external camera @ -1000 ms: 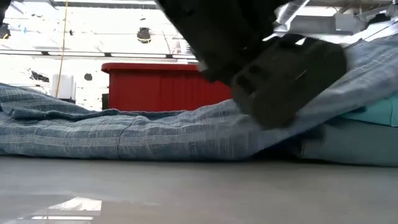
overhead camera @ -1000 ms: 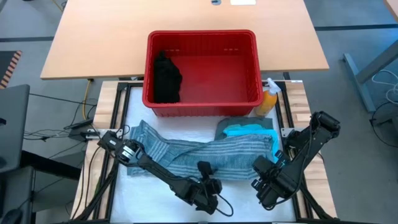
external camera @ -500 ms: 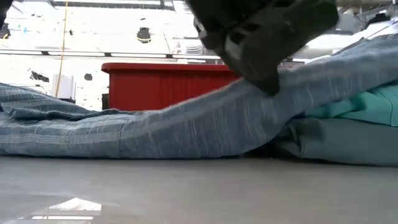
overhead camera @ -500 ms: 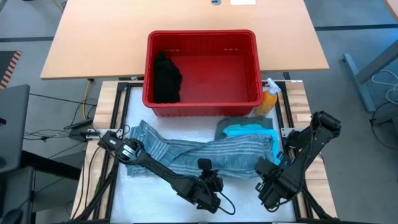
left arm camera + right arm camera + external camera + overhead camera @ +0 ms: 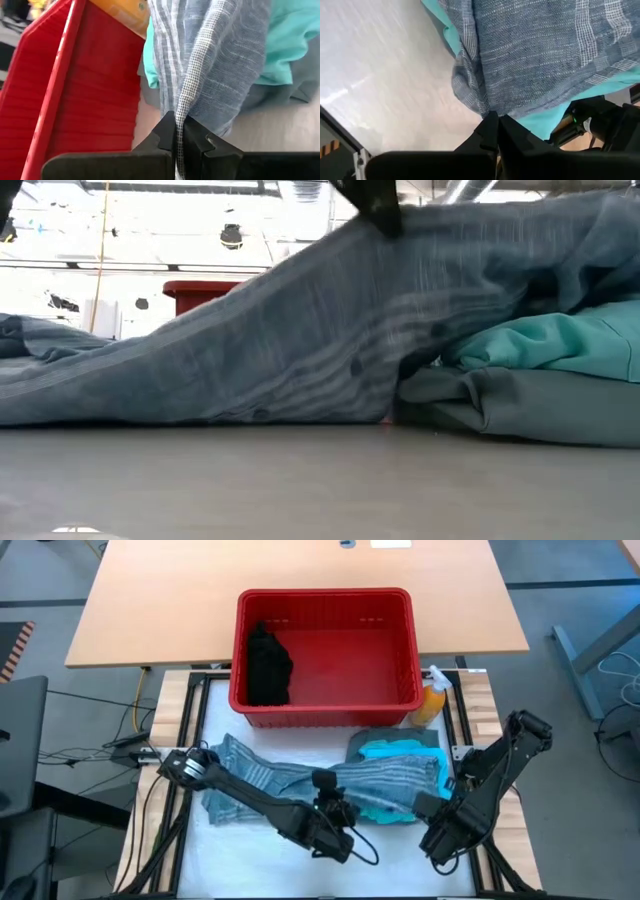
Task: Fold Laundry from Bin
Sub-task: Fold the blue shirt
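Note:
The blue-grey striped cloth (image 5: pixel 290 780) stretches across the table in front of the red bin (image 5: pixel 325 700), which holds a black garment (image 5: pixel 268 665). The cloth's right part drapes over a bright teal garment (image 5: pixel 540 340) that lies on a dull grey-green one (image 5: pixel 510 405). My left gripper (image 5: pixel 335 802) is shut on the cloth's near edge at mid-length. My right gripper (image 5: pixel 432 808) is shut on the cloth's right end. Its left end (image 5: pixel 225 765) rests on the table. My left gripper pinches a bunched fold of the cloth's near edge (image 5: pixel 181 107) between its two fingertips (image 5: pixel 167 131). It slants down toward the right. The cloth rises to the hold like a tent (image 5: pixel 330 310), its left end on the table. My right gripper pinches a gathered bit of the cloth's right end (image 5: pixel 487 107) between its two fingers (image 5: pixel 487 131), coming from above and pointing down. That end is raised off the table; how many layers are held, I cannot tell.
An orange spray bottle (image 5: pixel 430 705) stands at the bin's right near corner, just beyond the teal pile. The white table top (image 5: pixel 250 840) shows near the front edge. A wooden desk (image 5: pixel 300 580) lies beyond the bin.
My left gripper has taken hold of the cloth's near edge, risen and drawn toward the far edge. The cloth's middle has lifted from flat into a steep slope, and teal cloth now shows beneath it. The cloth's left end has stayed on the table.

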Available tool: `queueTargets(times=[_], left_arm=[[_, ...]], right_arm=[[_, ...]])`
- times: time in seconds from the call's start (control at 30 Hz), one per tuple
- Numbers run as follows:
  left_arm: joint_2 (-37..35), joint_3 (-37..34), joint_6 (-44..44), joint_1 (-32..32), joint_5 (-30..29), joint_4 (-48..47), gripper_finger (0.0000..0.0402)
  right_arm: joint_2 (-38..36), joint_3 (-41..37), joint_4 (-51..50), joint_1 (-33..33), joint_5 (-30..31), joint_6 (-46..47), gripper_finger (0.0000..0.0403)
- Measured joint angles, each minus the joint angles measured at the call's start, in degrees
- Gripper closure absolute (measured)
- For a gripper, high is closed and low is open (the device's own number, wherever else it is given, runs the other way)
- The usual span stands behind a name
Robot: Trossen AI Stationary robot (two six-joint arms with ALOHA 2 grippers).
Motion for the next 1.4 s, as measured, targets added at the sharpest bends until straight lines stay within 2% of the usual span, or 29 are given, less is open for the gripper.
queueTargets(times=[0.23,0.43,0.53,0.7,0.83,0.9,0.97,1.0,1.1,1.3,1.4], left_arm=[[-2.8,0.0,1.8,2.2,6.4,-3.4,0.0401],[-2.8,-0.1,1.2,2.4,10.0,-4.1,0.0402],[-2.8,-0.1,1.6,2.3,10.3,-4.2,0.0401],[-2.8,-0.1,4.2,2.5,10.5,-4.2,0.0401],[-2.8,-0.1,4.6,2.5,10.5,-4.2,0.0401],[-2.8,-0.1,5.3,2.5,10.6,-4.2,0.0401],[-2.8,-0.1,5.6,2.5,10.8,-4.2,0.0401],[-2.8,-0.1,5.6,2.5,11.2,-4.2,0.0401],[-2.8,-0.1,4.1,2.5,13.2,-4.3,0.0401],[-2.8,-0.1,-1.3,2.2,14.7,-4.4,0.0401],[-2.8,-0.1,-3.8,1.8,14.7,-4.9,0.0401]], right_arm=[[-3.2,0.0,0.0,0.3,-3.1,0.6,0.0316],[-7.2,1.0,2.9,1.8,-3.1,8.4,0.0256],[-9.0,2.9,5.0,5.4,4.0,15.9,0.0244],[-7.4,1.4,16.8,15.4,28.7,30.6,0.0242],[-2.2,1.0,16.9,17.1,37.4,32.6,0.0245],[-1.0,1.0,13.2,16.0,35.6,35.0,0.0246],[0.2,0.9,7.5,15.3,31.2,43.1,0.0246],[0.7,0.9,5.2,15.8,30.6,46.5,0.0246],[-0.1,0.3,3.5,17.2,31.1,48.4,0.0242],[-10.8,-7.2,3.3,14.0,32.3,48.8,0.0209],[-18.4,-15.4,10.1,14.1,32.0,50.5,0.018]])
